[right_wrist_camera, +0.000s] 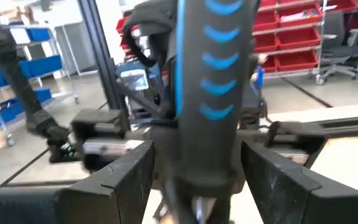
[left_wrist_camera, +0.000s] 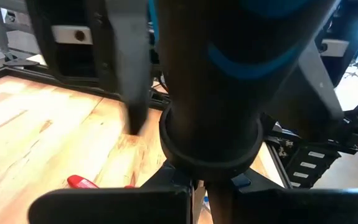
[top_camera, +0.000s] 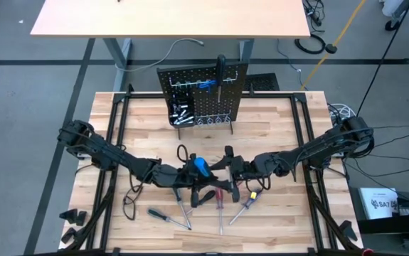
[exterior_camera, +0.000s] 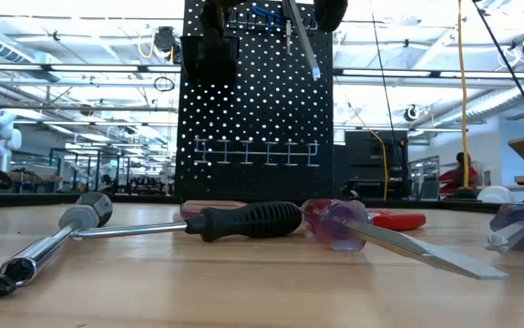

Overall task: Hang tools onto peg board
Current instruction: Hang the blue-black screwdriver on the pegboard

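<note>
Nearest to my left wrist camera, a fat black screwdriver handle [left_wrist_camera: 210, 81] with blue bands fills the picture, narrowing to a collar and a thin shaft. My left gripper [left_wrist_camera: 194, 196] is clenched on that shaft. Bare tan table [left_wrist_camera: 35, 137] runs away beside it, with a red tool tip [left_wrist_camera: 82, 182] lying on it.

In the right wrist view, the same handle stands upright, showing blue chevrons. My right gripper [right_wrist_camera: 197, 180] is part open around it, one finger to each side.

In the low view, loose tools lie in front of the peg board [exterior_camera: 257, 100]: a black-handled driver [exterior_camera: 243, 219] with a socket end, a clear purple flat-blade screwdriver [exterior_camera: 344, 223], red plier handles [exterior_camera: 398, 220], and another clear handle [exterior_camera: 521, 226] off to the side. The board is a black perforated panel, upright, with a row of metal hooks across it.

From above, the peg board stands at the table's far middle edge, with a small bin [top_camera: 181, 112] fixed to it and a black-handled tool [top_camera: 220, 71] already hanging. Both grippers meet well in front of the board. More screwdrivers [top_camera: 218, 203] lie beyond them, farther from the board. Open wood lies between the grippers and the board.
</note>
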### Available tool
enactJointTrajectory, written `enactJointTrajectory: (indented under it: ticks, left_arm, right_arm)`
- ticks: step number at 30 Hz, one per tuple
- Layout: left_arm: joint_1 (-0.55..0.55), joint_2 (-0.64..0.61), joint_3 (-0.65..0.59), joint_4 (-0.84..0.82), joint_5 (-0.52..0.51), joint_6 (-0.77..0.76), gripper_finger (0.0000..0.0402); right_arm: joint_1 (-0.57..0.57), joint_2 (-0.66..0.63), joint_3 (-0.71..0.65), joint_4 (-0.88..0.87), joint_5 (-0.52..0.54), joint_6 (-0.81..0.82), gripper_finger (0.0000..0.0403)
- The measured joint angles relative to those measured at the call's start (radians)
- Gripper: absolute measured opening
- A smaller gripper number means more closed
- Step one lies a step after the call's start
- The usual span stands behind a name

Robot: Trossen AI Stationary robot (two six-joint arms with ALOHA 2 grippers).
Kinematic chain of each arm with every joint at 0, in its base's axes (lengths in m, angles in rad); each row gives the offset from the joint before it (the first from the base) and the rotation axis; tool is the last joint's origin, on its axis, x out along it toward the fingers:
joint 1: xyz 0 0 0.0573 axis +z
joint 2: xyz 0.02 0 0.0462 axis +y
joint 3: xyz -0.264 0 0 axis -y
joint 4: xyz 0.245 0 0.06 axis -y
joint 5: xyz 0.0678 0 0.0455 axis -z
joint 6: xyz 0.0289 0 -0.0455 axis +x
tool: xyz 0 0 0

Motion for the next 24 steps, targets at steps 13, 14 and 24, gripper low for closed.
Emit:
enactJointTrajectory:
  ticks: [13, 14, 24]
  left_arm:
    - [0.023, 0.000, 0.001, -0.040, 0.032, -0.052, 0.0018]
    - [0.024, 0.000, 0.001, -0.043, 0.040, -0.053, 0.0018]
    - [0.022, 0.000, 0.001, -0.051, 0.053, -0.054, 0.0061]
  right_arm:
    - [-0.011, 0.022, 0.042, -0.026, 0.003, 0.008, 0.0198]
    - [-0.011, 0.025, 0.052, -0.047, 0.003, 0.008, 0.0189]
    - [-0.011, 0.040, 0.105, -0.144, 0.032, -0.008, 0.0109]
